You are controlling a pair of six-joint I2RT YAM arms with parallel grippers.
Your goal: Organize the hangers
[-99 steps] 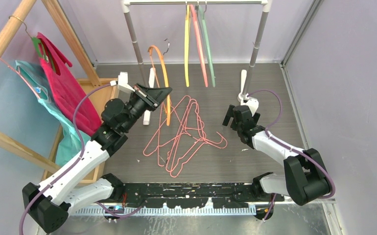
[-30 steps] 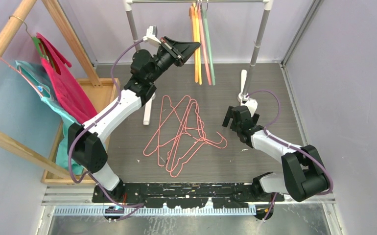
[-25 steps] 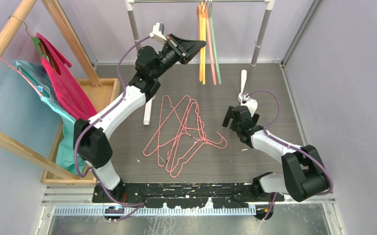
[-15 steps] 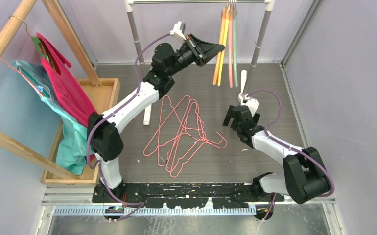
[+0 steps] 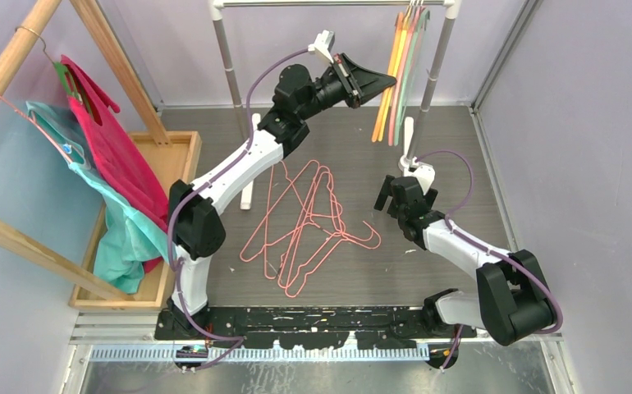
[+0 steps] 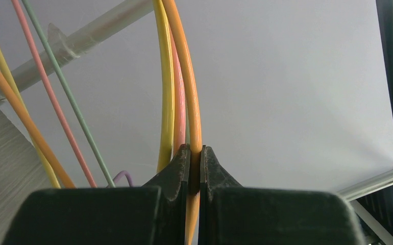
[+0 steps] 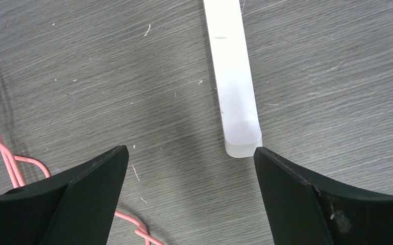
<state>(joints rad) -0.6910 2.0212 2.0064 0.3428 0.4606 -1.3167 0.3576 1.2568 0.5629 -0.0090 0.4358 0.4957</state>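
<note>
Overhead, left arm stretched up and back toward the clothes rack. Left gripper (image 5: 388,80) up beside the bundle of thick hangers hooked at the right end of the rail (image 5: 321,4).

Wrist view: its fingers (image 6: 180,166) pinched together on the orange hanger (image 6: 192,92), the bar running straight up out of the jaws. Yellow hanger (image 6: 166,76) just left of it, nearly touching. Pink hanger (image 6: 178,102) tucked between and behind the two. Grey-green hanger (image 6: 68,92) further left, slanting.

All four hang tilted, lower ends swung left toward the gripper.

Pink wire hangers (image 5: 313,222) in a tangled heap on the table (image 5: 460,148), centre, between the two arms.

Right gripper (image 5: 391,195) low over the table, right of the heap. Fingers (image 7: 82,194) spread wide, nothing between them. The rack's white foot (image 7: 235,76) ends just ahead of the gap; a loop of pink wire sits at the left finger.

Far left: wooden frame (image 5: 17,49) with a magenta garment (image 5: 107,139) and a teal garment (image 5: 124,238) on hangers.
</note>
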